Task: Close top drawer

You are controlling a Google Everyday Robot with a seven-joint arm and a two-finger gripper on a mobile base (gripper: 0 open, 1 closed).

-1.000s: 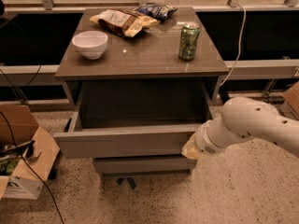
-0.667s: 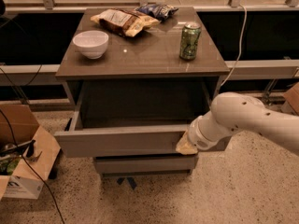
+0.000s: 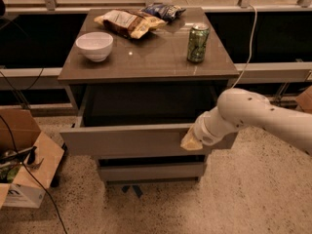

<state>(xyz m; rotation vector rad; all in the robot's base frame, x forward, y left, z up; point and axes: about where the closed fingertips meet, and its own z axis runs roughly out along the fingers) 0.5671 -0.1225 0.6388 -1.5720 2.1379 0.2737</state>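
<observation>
Top drawer [image 3: 122, 141] is pulled well out from under the brown cabinet top [image 3: 146, 62], its flat grey front standing forward of the lower drawer front [image 3: 151, 171]. The drawer's inside is in deep shadow, so I can't tell what it holds.

The gripper [image 3: 191, 141] sits against the right part of the drawer front, a pale yellowish tip touching the grey panel. Whether it is open or closed, can't tell. The white, smooth, rounded arm [image 3: 263, 116] comes in from the right, low, across the drawer's right corner.

Open speckled floor [image 3: 234, 199] lies in front and to the right of the cabinet. On the left, a cardboard box [image 3: 29, 165] stands near the drawer's left corner with its flaps open, dark clutter and cable inside. A black cable [image 3: 34, 189] trails over the floor by it.

The cabinet top is glossy with a sharp edge. A white round bowl [image 3: 94, 46] sits at the left, a green can [image 3: 198, 43] stands upright at the right near the edge, a crinkled snack bag [image 3: 127, 22] lies at the back and a blue bag [image 3: 163, 11] just behind it.
</observation>
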